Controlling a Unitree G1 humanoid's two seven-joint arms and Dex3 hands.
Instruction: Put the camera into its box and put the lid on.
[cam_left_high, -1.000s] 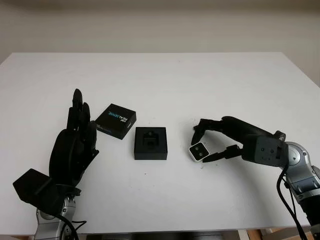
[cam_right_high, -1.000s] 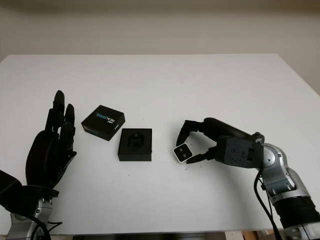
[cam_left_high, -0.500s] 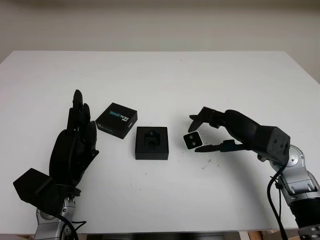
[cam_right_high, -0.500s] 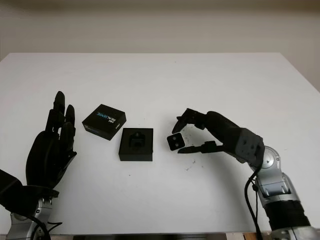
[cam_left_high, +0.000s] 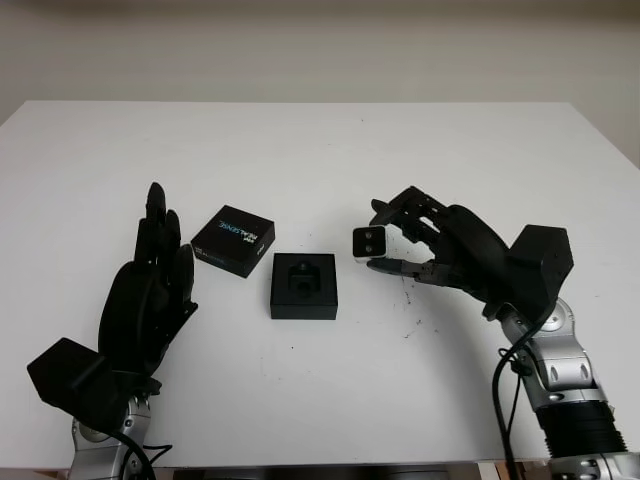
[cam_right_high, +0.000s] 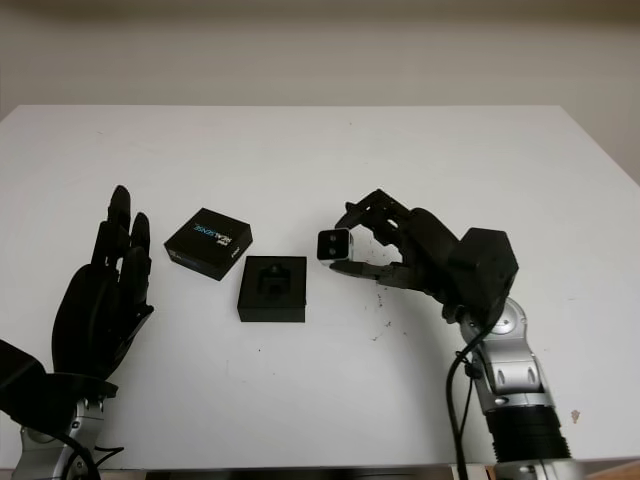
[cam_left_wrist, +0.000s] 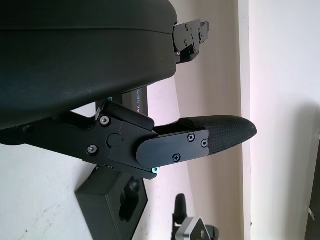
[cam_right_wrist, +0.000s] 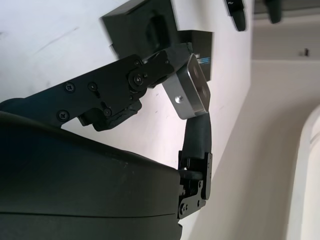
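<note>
Fingers (cam_left_high: 400, 215) of the right hand (cam_left_high: 440, 250) pinch the small silver camera (cam_left_high: 367, 241) and hold it above the white table (cam_left_high: 320, 150), just right of the open black box (cam_left_high: 302, 286) (its moulded recess faces up), near the table's middle. Beside the box, toward the table's left edge, lies the lid (cam_left_high: 233, 241), printed side up. At the front left corner the left hand (cam_left_high: 145, 300) is raised, open, holding nothing.
</note>
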